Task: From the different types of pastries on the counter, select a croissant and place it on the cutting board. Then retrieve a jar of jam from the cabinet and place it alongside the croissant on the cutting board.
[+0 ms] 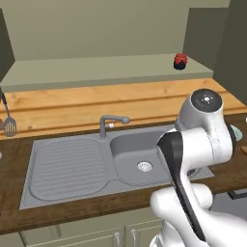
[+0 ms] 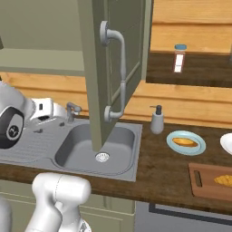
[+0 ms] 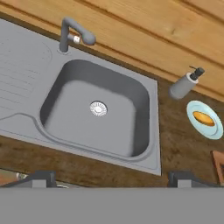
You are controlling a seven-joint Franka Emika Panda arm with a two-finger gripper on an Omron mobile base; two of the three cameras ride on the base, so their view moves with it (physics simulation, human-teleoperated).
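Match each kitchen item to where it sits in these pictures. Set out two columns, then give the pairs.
Items:
1. croissant
2. oval pastry
3. jar of jam
4. soap dispenser

Places:
A. on the light blue plate
B. on the cabinet shelf
C. on the cutting board
D. on the counter beside the sink

Pairs: 1-C, 2-A, 3-B, 4-D

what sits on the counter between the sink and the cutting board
In the right base view, the light blue plate holding the oval pastry lies between the sink and the cutting board, with the soap dispenser near it.
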